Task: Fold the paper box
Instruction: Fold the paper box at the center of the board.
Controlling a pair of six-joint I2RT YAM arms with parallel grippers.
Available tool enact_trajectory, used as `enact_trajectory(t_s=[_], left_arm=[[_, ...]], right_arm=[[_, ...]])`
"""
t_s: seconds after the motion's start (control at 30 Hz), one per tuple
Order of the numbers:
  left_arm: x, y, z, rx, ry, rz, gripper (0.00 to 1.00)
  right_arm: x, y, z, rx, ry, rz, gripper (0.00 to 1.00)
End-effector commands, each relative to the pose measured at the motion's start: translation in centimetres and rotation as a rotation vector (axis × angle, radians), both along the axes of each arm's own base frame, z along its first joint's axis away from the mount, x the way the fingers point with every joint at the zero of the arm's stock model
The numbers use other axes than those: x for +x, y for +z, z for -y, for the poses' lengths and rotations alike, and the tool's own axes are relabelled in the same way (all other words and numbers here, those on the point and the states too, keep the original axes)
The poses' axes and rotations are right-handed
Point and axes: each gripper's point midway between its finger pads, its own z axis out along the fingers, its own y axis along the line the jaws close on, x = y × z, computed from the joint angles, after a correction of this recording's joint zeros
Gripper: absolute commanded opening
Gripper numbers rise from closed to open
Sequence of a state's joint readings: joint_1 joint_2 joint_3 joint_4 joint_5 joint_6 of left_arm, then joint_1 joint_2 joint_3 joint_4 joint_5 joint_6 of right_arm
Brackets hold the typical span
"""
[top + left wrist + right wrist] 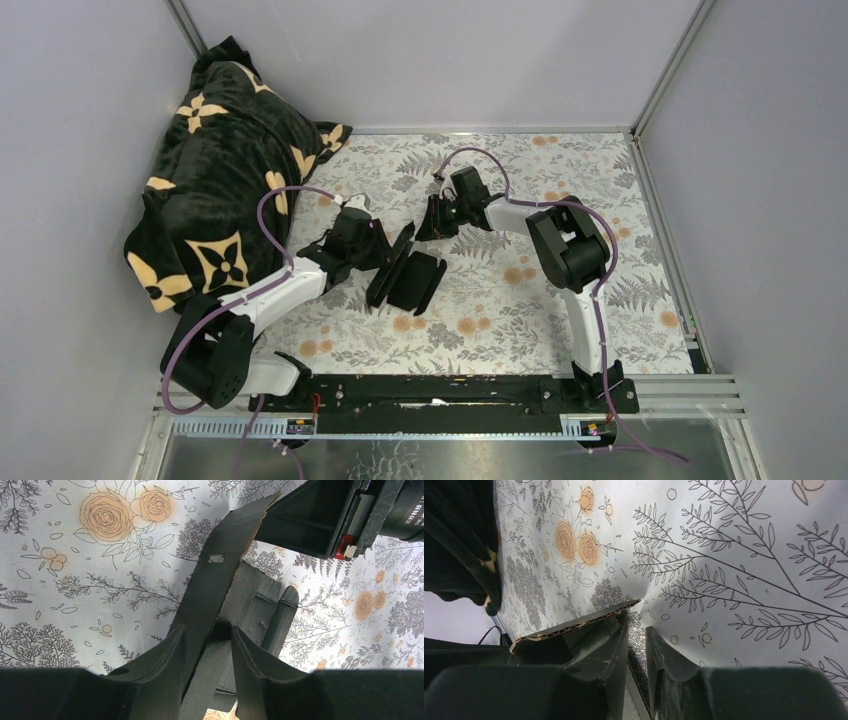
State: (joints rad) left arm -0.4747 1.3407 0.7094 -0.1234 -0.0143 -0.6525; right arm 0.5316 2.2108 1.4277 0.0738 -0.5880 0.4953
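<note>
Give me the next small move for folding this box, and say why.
Probably have the right gripper swing a flap inward toward the left gripper: only the left jaws are around a panel of the paper box, which stands half-open on the floral table cover, its walls not yet squared.

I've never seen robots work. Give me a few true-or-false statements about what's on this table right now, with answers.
1. The paper box is folded shut. False: it is open, with panels standing loose.
2. The left gripper and right gripper each have their jaws closed on the box. False: the right gripper holds nothing.
3. The blanket lies at the table's right side. False: it is heaped at the left.
4. The tablecloth is printed with flowers and leaves. True.
</note>
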Motion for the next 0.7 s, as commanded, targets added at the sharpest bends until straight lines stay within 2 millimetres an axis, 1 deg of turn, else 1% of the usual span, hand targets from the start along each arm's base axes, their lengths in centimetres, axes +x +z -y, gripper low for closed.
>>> enact_trajectory(t_s=[0.0, 0.23, 0.43, 0.67], left_arm=[[-0.8, -2.0, -1.3, 0.047, 0.019, -0.051, 0.44], [-0.7, -2.0, -1.5, 0.042, 0.025, -0.051, 0.44], [-0.5, -1.9, -1.5, 0.035, 0.029, -0.052, 0.44], [-0.5, -2.0, -1.4, 0.03, 0.026, -0.055, 0.44]], right_arm=[[0.2, 1.0, -1.3, 0.034, 0.026, 0.031, 0.26], [-0.6, 0.3, -1.6, 0.033, 0.032, 0.02, 0.25], [-1.2, 0.2, -2.0, 0.035, 0.047, 0.014, 0.25], [-1.9, 0.3, -2.0, 0.043, 0.057, 0.01, 0.24]])
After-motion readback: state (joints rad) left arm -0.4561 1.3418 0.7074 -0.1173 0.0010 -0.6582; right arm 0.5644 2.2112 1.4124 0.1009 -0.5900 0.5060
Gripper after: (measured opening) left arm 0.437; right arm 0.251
